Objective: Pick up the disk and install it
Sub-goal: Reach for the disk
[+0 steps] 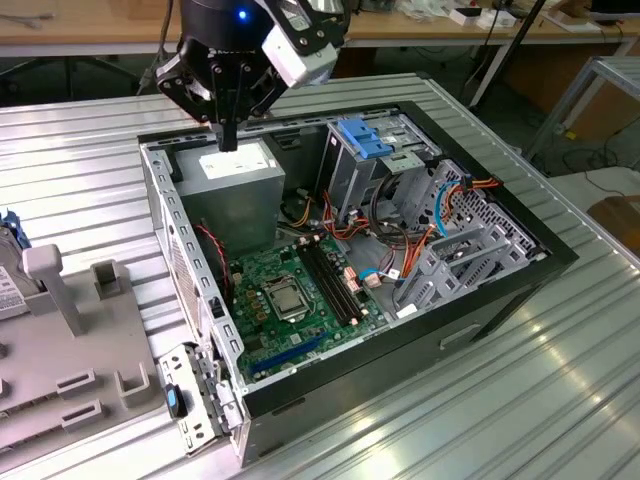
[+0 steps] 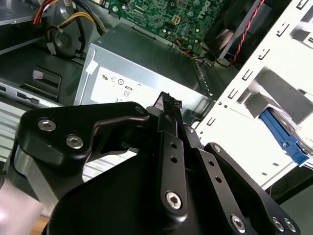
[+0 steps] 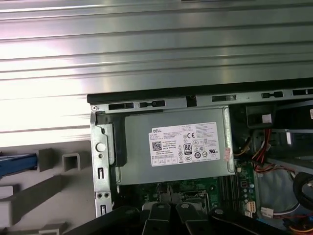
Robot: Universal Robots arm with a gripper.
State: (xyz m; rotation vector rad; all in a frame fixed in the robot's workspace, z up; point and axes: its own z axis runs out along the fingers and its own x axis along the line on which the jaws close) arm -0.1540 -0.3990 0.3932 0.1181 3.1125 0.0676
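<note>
Gripper [image 1: 228, 142] points straight down just above the power supply [image 1: 240, 168], fingers pressed together

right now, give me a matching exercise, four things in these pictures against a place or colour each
Things:
1 gripper
2 power supply
3 motherboard
4 disk

Descriptions:
a green board on the floor of the case
b outside the case, in the grey fixture
c grey box with a white label
d over the power supply

Pairs: 1-d; 2-c; 3-a; 4-b
</note>
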